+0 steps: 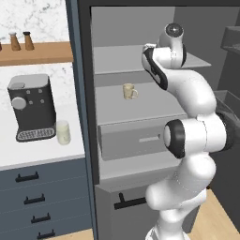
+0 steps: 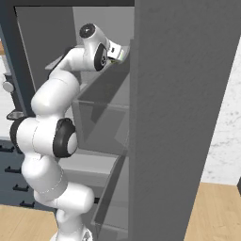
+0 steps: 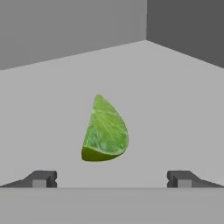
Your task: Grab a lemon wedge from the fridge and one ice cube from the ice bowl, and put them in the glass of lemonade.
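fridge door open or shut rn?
Open. The fridge interior shows: grey shelves, a beige mug on one, a drawer below. The arm reaches inside, where the hand view shows a green citrus wedge on a shelf.

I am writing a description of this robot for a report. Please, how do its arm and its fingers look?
The arm is glossy white with rounded segments and black rings and caps at the joints. No cables show, but a few small markings do. In the hand view, the two fingers are small, dark grey and blocky.
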Available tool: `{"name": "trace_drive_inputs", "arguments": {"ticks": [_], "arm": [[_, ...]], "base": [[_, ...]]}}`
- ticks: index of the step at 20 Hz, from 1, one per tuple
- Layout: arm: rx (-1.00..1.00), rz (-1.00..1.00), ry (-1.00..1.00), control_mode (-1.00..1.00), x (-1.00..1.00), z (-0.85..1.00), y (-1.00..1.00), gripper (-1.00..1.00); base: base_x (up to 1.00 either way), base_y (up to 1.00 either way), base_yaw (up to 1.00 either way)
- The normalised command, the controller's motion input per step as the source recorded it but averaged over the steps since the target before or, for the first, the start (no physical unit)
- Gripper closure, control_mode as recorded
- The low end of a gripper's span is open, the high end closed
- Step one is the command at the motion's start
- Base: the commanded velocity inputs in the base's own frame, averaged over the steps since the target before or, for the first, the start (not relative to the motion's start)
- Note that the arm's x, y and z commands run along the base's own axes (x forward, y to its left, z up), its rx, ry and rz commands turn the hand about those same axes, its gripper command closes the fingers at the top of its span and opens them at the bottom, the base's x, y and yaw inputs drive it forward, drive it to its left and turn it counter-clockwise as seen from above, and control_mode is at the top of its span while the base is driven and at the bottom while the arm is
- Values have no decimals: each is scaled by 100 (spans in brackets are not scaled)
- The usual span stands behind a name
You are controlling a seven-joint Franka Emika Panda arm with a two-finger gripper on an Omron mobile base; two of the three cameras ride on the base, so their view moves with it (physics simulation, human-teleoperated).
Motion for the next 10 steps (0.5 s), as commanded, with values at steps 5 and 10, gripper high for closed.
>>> {"name": "trace_drive_inputs", "arguments": {"ticks": [5, 10], "arm": [[0, 0, 11, -100, 64, -11, -2, -100], [0, 0, 11, -100, 59, -13, 0, -100]], "base": [[0, 0, 0], [0, 0, 0]]}}
